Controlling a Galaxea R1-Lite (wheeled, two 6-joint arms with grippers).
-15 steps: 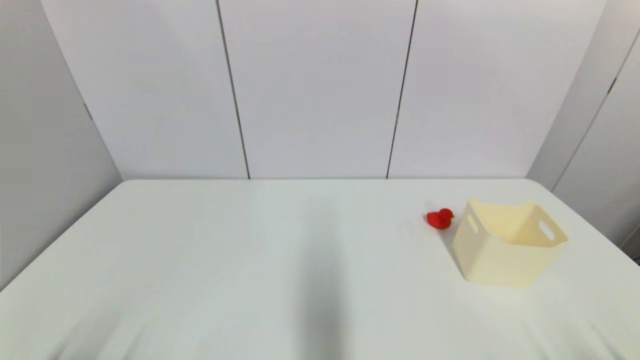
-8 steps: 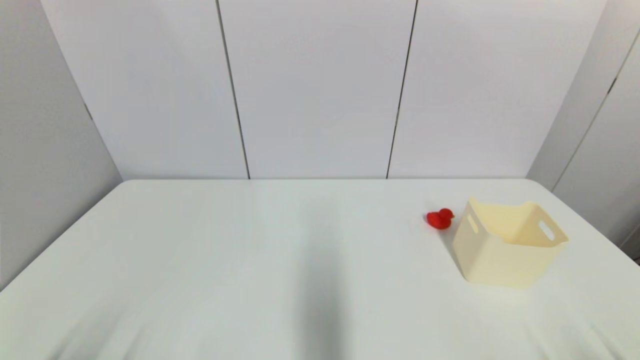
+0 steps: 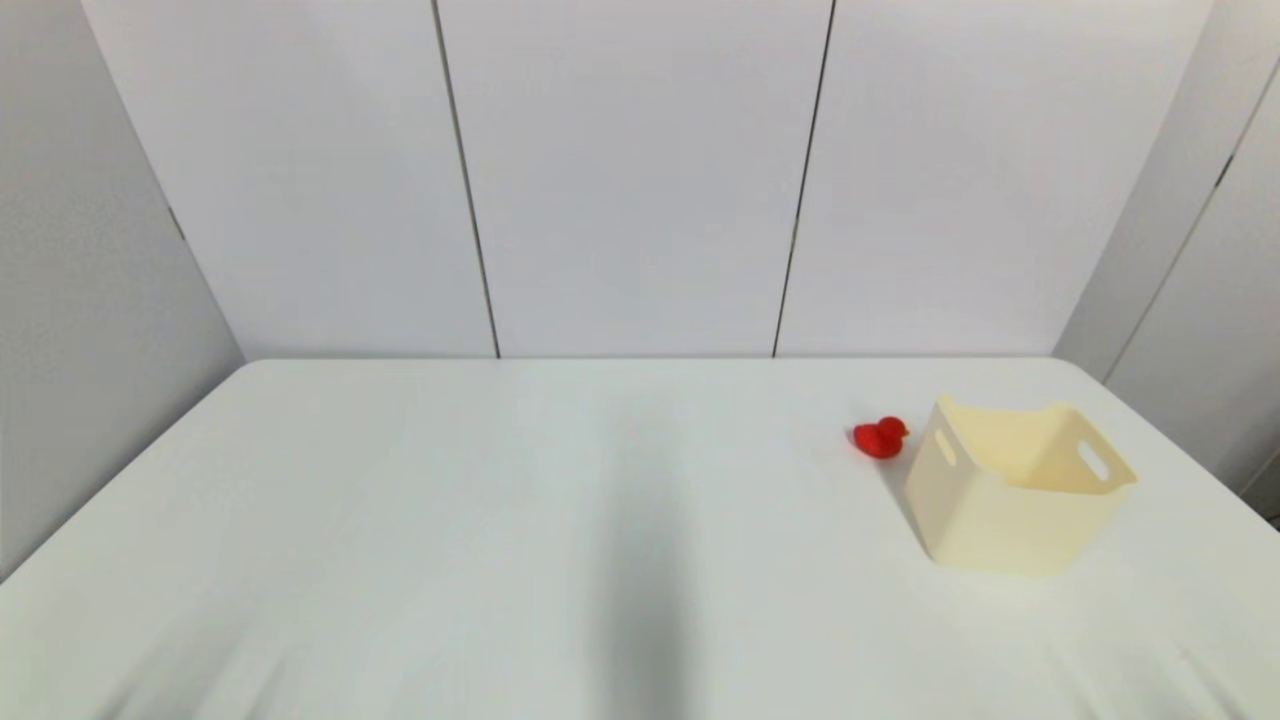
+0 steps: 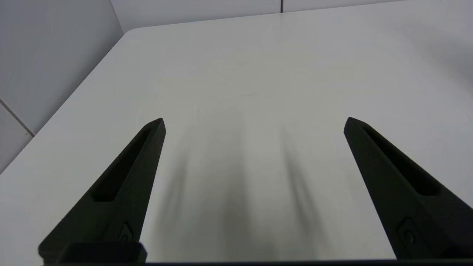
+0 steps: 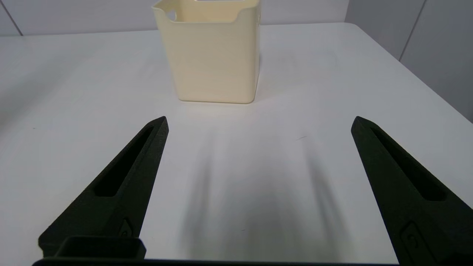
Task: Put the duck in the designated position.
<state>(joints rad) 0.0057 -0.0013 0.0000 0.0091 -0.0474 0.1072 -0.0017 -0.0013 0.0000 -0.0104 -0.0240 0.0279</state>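
Nothing has moved since the earlier frames: the duck sits on the white counter at the far right, just beside the far-left corner of the cream bin, outside it. The left gripper hangs low over bare counter, fingers spread wide and holding nothing. The right gripper faces the bin's near wall, fingers likewise wide apart and empty.

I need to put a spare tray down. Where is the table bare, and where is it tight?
The white table is bare across its left and middle, up to the wall. It is tight only at the right, where the small red toy duck sits just beside the cream plastic bin.
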